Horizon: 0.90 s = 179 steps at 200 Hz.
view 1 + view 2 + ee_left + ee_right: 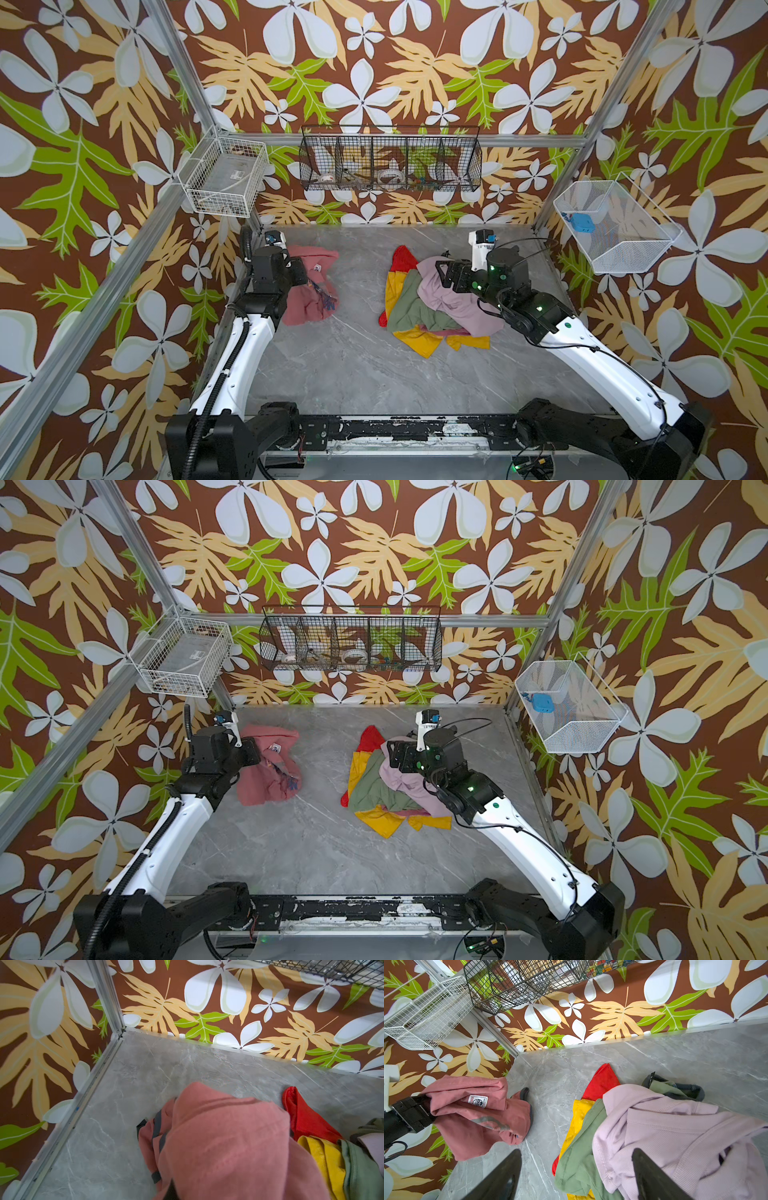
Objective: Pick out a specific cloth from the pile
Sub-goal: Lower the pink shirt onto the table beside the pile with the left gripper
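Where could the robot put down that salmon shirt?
The grey table strip between the salmon cloth and the pile is bare, and so is the strip along the table's front edge. The right side is crowded: the right tool hovers over the pile.

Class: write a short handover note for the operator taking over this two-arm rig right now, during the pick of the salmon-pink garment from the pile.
Left end effector: shut on the dusty salmon-pink garment with blue print and white tag.
Right end effector: open, empty, above the pile of lilac, green, yellow and red cloths.
Done: garment is apart from the pile, at the left of the grey marble-look table in both top views.
Left: probably set it down and release; whether it touches the table is unclear.
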Motion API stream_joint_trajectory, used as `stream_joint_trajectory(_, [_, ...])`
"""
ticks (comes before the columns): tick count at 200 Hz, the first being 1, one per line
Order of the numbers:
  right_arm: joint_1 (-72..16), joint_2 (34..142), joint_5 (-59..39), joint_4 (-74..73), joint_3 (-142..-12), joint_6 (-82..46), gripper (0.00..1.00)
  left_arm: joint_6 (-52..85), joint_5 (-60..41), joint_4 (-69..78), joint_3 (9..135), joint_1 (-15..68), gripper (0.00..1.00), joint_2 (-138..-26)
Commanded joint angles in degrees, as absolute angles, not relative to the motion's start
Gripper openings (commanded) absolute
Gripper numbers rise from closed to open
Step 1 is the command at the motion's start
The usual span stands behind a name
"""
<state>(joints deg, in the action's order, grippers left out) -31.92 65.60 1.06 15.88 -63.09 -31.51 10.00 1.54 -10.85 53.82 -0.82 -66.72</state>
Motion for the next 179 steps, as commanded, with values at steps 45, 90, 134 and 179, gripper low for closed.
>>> stream_joint_trajectory(45, [-31.9,66.2,-0.6,15.0,-63.0,-32.5,0.81,19.7,-5.2,-0.6,48.8,-3.4,0.0,-69.1])
stream_joint_trajectory(90, [-32.0,66.2,-1.2,14.9,-62.3,-32.8,0.8,26.0,-6.9,3.2,46.4,-4.3,0.0,-72.4])
stream_joint_trajectory(134, [-31.9,65.3,-0.8,14.9,-61.6,-32.7,0.8,28.9,-8.9,4.2,43.8,-8.1,0.0,-77.4])
stream_joint_trajectory(179, [-31.9,65.5,-0.5,14.8,-60.9,-32.5,0.8,27.9,-5.9,0.2,44.0,-8.5,0.0,-82.1])
